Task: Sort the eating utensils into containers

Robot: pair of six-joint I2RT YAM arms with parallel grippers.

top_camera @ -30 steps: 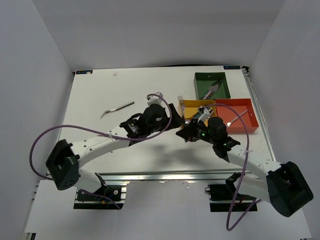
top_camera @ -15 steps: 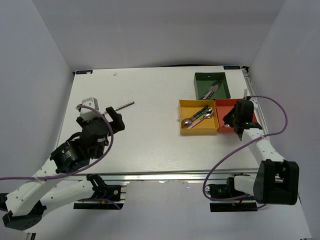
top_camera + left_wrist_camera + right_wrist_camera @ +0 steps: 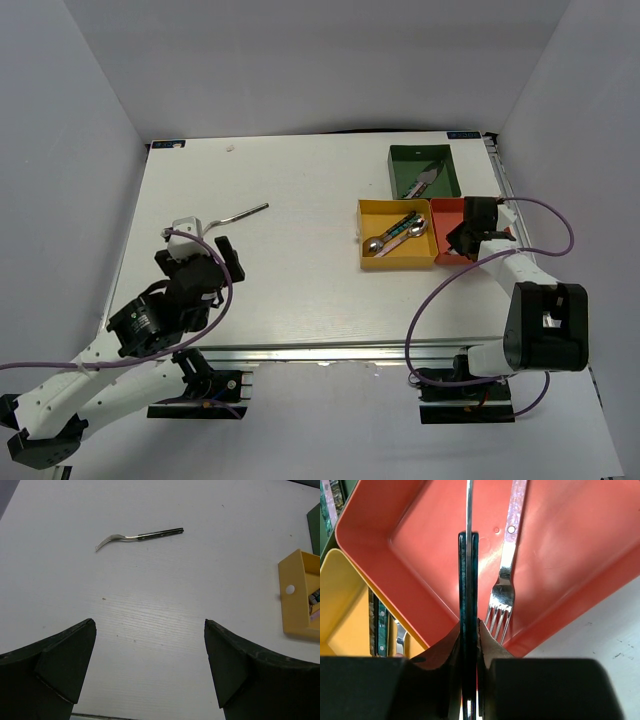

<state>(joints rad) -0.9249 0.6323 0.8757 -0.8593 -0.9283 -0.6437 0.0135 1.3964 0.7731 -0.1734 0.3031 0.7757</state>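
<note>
A teal-handled utensil (image 3: 468, 580) is pinched by the right end effector (image 3: 468, 626) over the red tray (image 3: 560, 540), likely for release there. The left end effector (image 3: 150, 665) is held wide, facing the 1 fork (image 3: 137, 537) on the table (image 3: 175, 605).

Table (image 3: 165, 580): white, matt, fine linear grain across the surface.
Loose fork (image 3: 137, 536): bright polished metal tines and neck; dark handle with slight sheen.
Yellow tray (image 3: 295, 595): smooth, plastic-looking, low gloss.
Red tray (image 3: 560, 555): smooth moulded plastic, glossy, soft highlights on its floor.
Pink-handled fork (image 3: 502, 592): mirror-bright metal; mottled glossy handle with a metal rivet.
Teal-handled utensil (image 3: 468, 570): dark glossy handle, thin bare metal beyond it.
Fingers (image 3: 65, 665) of left tool (image 3: 149, 635): dark, matt, faintly scuffed plastic.
</note>
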